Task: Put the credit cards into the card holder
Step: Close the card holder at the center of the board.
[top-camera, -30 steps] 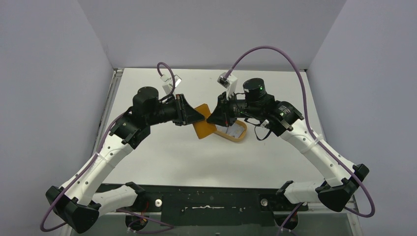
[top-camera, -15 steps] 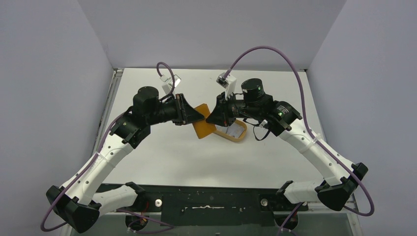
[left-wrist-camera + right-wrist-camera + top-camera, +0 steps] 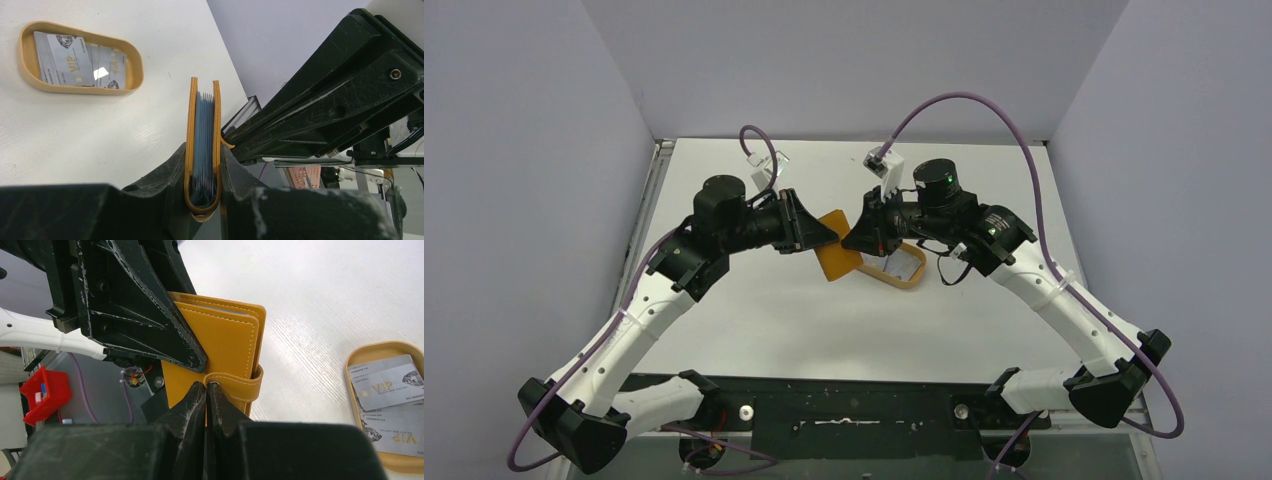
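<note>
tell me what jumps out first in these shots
The orange card holder grabs the eye, clamped on edge between the fingers of the left gripper, blue-grey sheets showing inside. The right gripper is shut on its snap tab. Just beside, a tan oval tray holds the silver VIP credit cards.

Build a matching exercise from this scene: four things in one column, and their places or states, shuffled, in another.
Things:
1. left gripper
2. right gripper
3. credit cards
4. oval tray

Places or states:
A. lying inside the tray
B. pinching the snap tab
C. resting on the white table
D. clamped around the folded card holder

Pairs: 1-D, 2-B, 3-A, 4-C.
</note>
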`<state>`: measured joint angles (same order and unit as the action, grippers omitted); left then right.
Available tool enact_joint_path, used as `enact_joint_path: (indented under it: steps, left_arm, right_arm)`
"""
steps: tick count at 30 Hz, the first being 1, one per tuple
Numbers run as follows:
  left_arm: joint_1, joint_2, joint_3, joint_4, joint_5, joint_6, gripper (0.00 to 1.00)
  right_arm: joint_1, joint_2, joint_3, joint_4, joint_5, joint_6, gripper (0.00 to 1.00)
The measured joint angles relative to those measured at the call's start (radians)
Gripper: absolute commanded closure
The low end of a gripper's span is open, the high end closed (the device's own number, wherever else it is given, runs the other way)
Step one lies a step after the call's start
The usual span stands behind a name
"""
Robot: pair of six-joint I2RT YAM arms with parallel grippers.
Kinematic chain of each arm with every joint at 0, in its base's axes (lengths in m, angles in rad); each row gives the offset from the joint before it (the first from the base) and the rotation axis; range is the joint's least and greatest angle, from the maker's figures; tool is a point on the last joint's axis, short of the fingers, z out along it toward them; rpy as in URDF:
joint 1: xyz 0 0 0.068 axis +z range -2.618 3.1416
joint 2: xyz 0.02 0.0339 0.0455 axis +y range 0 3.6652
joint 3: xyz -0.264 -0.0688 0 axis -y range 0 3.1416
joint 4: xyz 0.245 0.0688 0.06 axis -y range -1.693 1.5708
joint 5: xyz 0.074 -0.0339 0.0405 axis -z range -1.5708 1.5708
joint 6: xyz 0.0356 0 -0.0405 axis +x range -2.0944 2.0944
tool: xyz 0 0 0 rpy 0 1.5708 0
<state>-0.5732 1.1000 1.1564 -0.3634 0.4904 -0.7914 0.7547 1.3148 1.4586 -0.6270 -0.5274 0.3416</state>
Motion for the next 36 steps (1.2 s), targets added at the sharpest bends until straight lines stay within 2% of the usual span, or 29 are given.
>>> enact_joint_path:
  steps: [36]
  left_arm:
    - [-0.005,-0.008,0.0,0.051,0.005,-0.037,1.0]
  right_arm:
    - [0.0,0.05,0.094,-0.088,0.028,0.024,1.0]
